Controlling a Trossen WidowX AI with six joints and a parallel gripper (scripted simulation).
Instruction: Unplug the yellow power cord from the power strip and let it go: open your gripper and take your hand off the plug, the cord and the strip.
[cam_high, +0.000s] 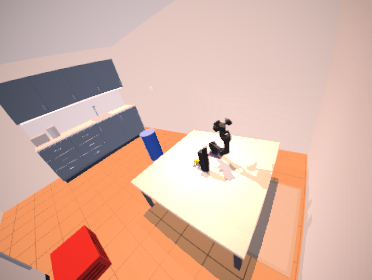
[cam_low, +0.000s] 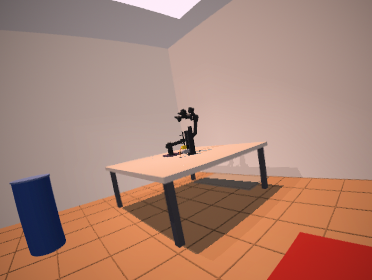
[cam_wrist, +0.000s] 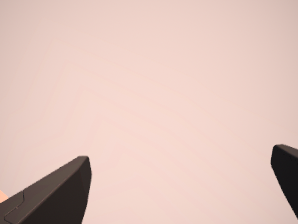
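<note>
Standing wide apart with nothing between its fingers, the pincer (cam_wrist: 182, 183) faces only a bare pale wall in the wrist view. It rides high on the raised arm (cam_high: 221, 135), well above the table (cam_high: 240, 210), near the table's far edge. Below it, beside the arm's base, a small spot of yellow marks the yellow power cord (cam_high: 195, 161); the power strip is too small to make out.

The square flat counter (cam_high: 220, 200) is pale cream, and the jointed robot arm (cam_high: 221, 137) on it is black. The tiled floor (cam_high: 100, 200) is orange with thin dark lines. A round bin (cam_high: 151, 144) is blue, a box (cam_high: 80, 257) is red, and the kitchen cupboards (cam_high: 60, 90) are dark grey-blue.
</note>
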